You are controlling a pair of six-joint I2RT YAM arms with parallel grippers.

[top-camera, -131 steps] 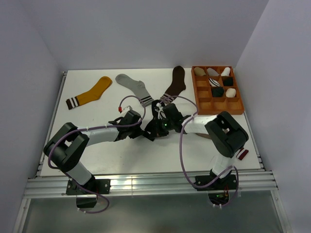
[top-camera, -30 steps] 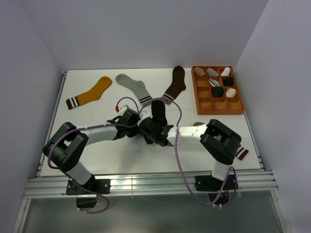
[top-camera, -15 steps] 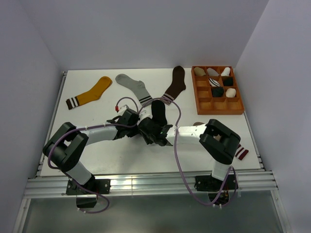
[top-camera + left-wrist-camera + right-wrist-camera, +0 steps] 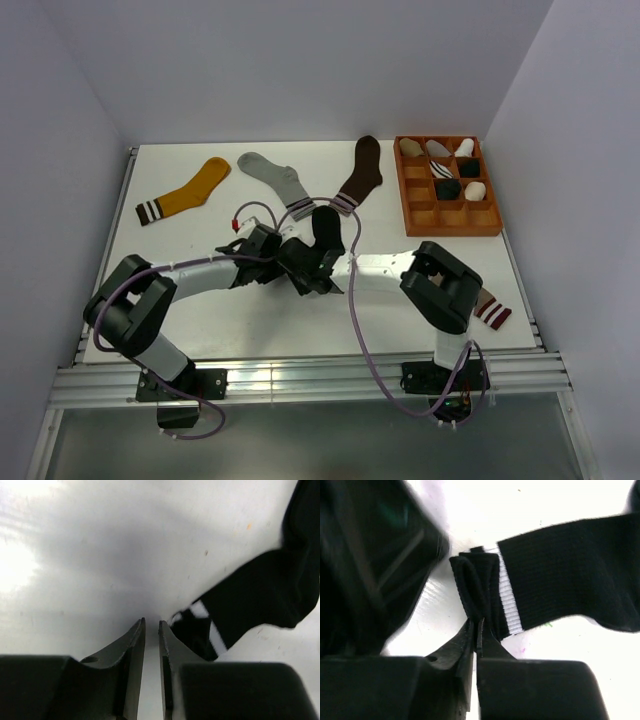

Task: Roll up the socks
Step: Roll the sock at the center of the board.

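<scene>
Black fabric sock with white cuff stripes point(image 4: 326, 228): soft, light, limp; likely to sag unless pinched at the doubled cuff. Lying mid-way on white worktop point(image 4: 260, 325), long axis near-to-far, toe toward the far edge, cuff nearest the arms. Right pincer point(image 4: 476, 626) clamped on the folded cuff. Left pincer point(image 4: 151, 627) a slit apart, empty, just beside the stripes.

Mustard sock point(image 4: 195, 187), grey sock point(image 4: 272, 177), brown sock point(image 4: 362, 170) lie left of orange tray point(image 4: 403, 190).
</scene>
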